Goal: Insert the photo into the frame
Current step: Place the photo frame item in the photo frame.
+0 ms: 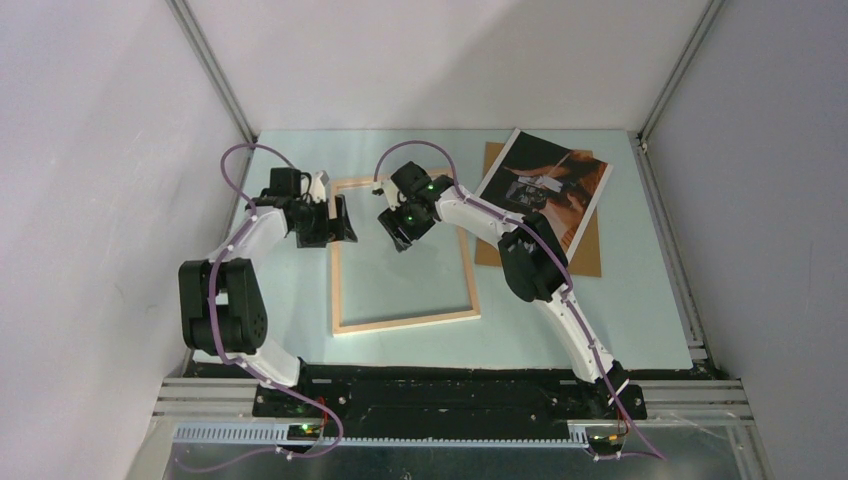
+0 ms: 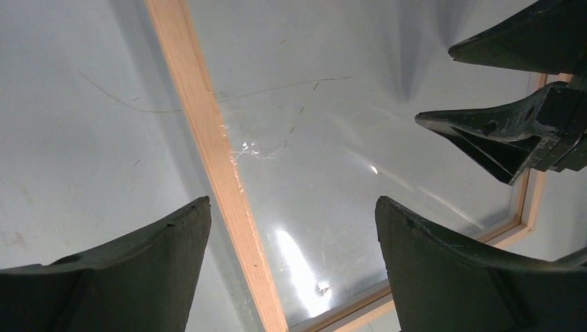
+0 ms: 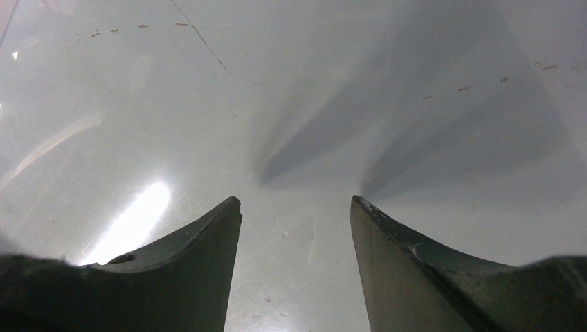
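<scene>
The frame (image 1: 405, 322), thin pale wood, lies flat on the table left of centre. My left gripper (image 1: 337, 230) hovers over its left rail, open and empty. In the left wrist view that rail (image 2: 208, 124) runs between the spread fingers (image 2: 138, 270) of the left gripper (image 2: 291, 207). My right gripper (image 1: 400, 232) hangs over the inside of the frame near its far end, open with nothing in it. The right wrist view shows the right gripper (image 3: 296, 204) above a shiny pale surface. The photo (image 1: 545, 185) lies face up at the back right, away from both grippers.
A plain brown backing board (image 1: 585, 255) lies under the photo at the back right. The right gripper's fingers (image 2: 498, 131) show at the right of the left wrist view, close to the left gripper. White walls close in the table on three sides.
</scene>
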You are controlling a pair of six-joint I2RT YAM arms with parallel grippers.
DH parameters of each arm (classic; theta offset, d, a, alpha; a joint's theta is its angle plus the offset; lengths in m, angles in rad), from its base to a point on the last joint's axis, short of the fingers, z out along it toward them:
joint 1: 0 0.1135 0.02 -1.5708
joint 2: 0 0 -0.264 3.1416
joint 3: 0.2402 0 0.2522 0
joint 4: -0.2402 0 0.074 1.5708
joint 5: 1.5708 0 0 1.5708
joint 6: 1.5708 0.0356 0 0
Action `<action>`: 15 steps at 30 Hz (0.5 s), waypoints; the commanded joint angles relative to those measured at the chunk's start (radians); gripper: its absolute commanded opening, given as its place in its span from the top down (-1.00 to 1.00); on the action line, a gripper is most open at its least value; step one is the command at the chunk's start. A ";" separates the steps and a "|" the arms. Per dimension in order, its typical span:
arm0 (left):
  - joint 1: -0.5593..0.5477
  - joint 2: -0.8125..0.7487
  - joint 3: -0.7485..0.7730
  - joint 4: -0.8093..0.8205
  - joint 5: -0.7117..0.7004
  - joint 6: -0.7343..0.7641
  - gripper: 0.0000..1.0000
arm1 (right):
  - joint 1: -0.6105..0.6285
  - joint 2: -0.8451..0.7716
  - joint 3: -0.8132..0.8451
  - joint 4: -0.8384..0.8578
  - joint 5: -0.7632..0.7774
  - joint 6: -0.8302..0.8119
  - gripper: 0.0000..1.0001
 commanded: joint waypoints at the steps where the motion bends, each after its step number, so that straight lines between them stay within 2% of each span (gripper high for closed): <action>1: 0.007 -0.048 0.004 -0.003 -0.035 0.032 -0.84 | 0.003 -0.049 -0.011 -0.023 0.003 -0.003 -0.31; 6: 0.006 -0.043 0.017 -0.002 -0.064 0.041 -0.84 | 0.002 -0.115 -0.027 -0.026 0.023 -0.005 -0.40; 9: 0.007 -0.029 0.023 -0.003 -0.089 0.045 -0.84 | -0.001 -0.185 -0.052 -0.021 0.032 -0.013 -0.54; 15: 0.009 0.021 0.044 -0.002 -0.094 0.048 -0.83 | -0.022 -0.323 -0.165 -0.010 0.049 -0.037 -0.58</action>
